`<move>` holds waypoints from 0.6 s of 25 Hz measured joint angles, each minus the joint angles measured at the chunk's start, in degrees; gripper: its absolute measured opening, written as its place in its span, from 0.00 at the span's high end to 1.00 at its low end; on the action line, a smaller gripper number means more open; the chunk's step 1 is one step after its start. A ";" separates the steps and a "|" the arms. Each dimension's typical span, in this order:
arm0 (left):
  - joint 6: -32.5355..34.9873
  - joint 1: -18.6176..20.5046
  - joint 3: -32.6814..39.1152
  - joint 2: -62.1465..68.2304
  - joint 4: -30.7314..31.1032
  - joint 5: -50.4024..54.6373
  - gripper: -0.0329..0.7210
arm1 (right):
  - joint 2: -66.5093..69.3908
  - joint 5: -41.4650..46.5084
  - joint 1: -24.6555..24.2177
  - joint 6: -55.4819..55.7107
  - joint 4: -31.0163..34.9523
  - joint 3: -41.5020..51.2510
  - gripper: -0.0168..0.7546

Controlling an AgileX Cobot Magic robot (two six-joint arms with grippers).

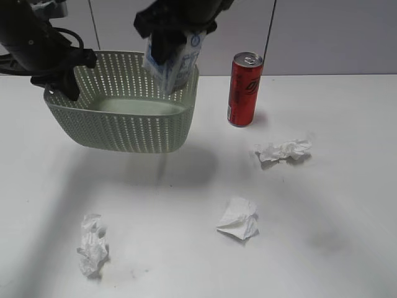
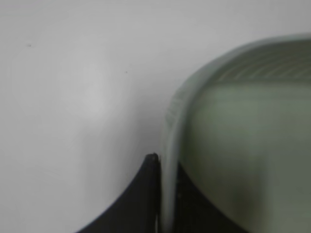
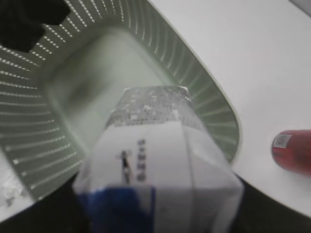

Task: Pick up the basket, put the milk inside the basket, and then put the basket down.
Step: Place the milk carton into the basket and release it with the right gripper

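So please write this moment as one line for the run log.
left tool: shut on basket, lifted off table | right tool: shut on milk, above basket | milk not released

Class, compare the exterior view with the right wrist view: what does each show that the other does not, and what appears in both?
Only the exterior view shows the left gripper shut on the basket's left rim, the basket's shadow on the table beneath it, and three crumpled paper balls. Only the right wrist view shows the basket's bare floor from above, with the milk's silvery end pointing down at it. Both show the basket, the milk held by the right gripper over it, and the red can beside it.
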 joint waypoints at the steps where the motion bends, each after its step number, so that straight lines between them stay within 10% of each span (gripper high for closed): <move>1: 0.00 -0.15 0.00 0.00 0.00 -0.06 0.98 | 2.13 -0.27 0.00 -0.14 0.13 -0.46 0.56; 11: 0.00 -0.89 0.00 0.00 -0.05 -0.42 0.98 | 11.57 -2.95 0.50 -1.21 0.71 -2.03 0.56; 15: 0.00 -0.89 0.00 0.00 0.46 -0.28 0.98 | 11.81 -4.58 0.60 -2.03 3.49 -2.35 0.40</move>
